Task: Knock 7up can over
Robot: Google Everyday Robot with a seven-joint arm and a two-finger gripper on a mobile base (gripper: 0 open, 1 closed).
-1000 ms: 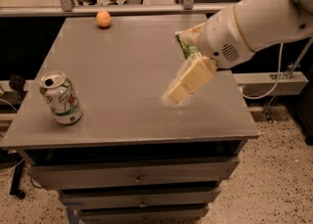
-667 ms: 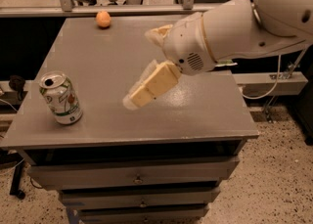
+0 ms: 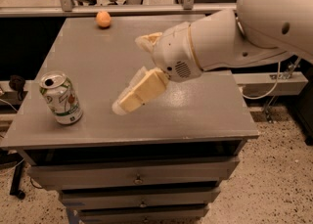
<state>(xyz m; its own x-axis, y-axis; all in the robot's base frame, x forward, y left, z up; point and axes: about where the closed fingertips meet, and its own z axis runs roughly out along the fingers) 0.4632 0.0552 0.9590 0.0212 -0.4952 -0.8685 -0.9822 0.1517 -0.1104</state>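
Observation:
The 7up can (image 3: 61, 99) stands upright near the front left corner of the grey table (image 3: 205, 110). It is white and green with a small red mark and an opened silver top. My gripper (image 3: 129, 101) hangs low over the table's front middle, to the right of the can and apart from it, pointing down-left toward it. The big white arm (image 3: 230, 42) reaches in from the right above the table.
An orange ball (image 3: 103, 19) lies at the table's back left. Drawers (image 3: 137, 179) sit under the tabletop. Chair legs and a metal rail stand behind the table. A cable and a low shelf (image 3: 274, 83) are at the right over speckled floor.
My arm has swung left across the table, bringing the gripper from the right side toward the can. The can has not moved.

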